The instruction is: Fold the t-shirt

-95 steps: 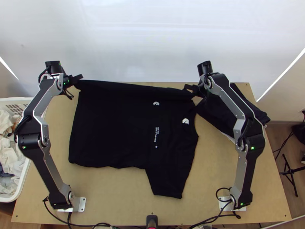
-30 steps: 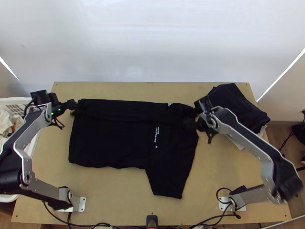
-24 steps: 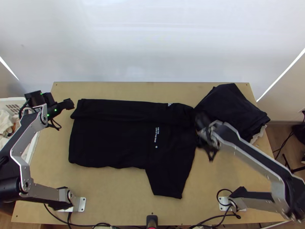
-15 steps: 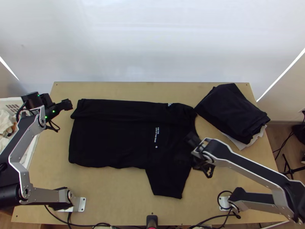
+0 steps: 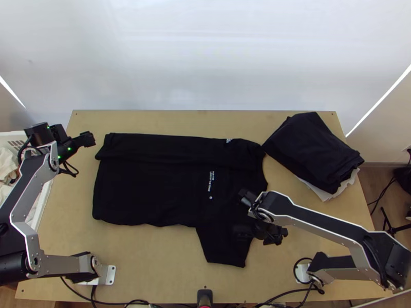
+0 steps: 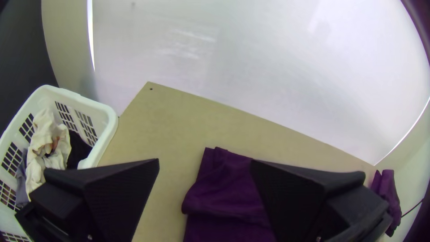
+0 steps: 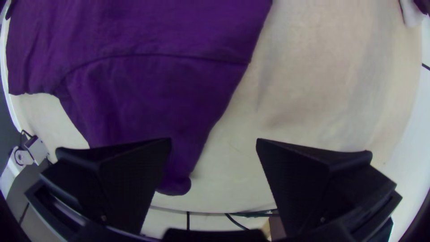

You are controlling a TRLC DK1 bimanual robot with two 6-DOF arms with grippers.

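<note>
My left gripper [image 5: 90,138] stands open beside the shirt's far left corner, touching nothing. The black t-shirt [image 5: 149,190] lies on the table with its far side folded over in a long strip; its near sleeve [image 5: 223,249] is spread toward the near edge. Over that sleeve's right side is my right gripper [image 5: 262,237]. The left wrist view has the left gripper [image 6: 204,163] with its fingers wide apart near the folded corner of the shirt [image 6: 228,192]. In the right wrist view, the right gripper [image 7: 214,143] is open above the sleeve [image 7: 148,107], holding nothing.
Another dark folded garment [image 5: 313,149] lies at the table's far right, with white cloth [image 5: 329,192] under it. A white basket [image 6: 105,134] with clothes stands at the left. Bare table [image 5: 154,256] lies in front of the shirt's body.
Both grippers have let go of the shirt's far edge, which now lies folded over. The left gripper moved toward the near side; the right one came nearer, down to the near sleeve.
</note>
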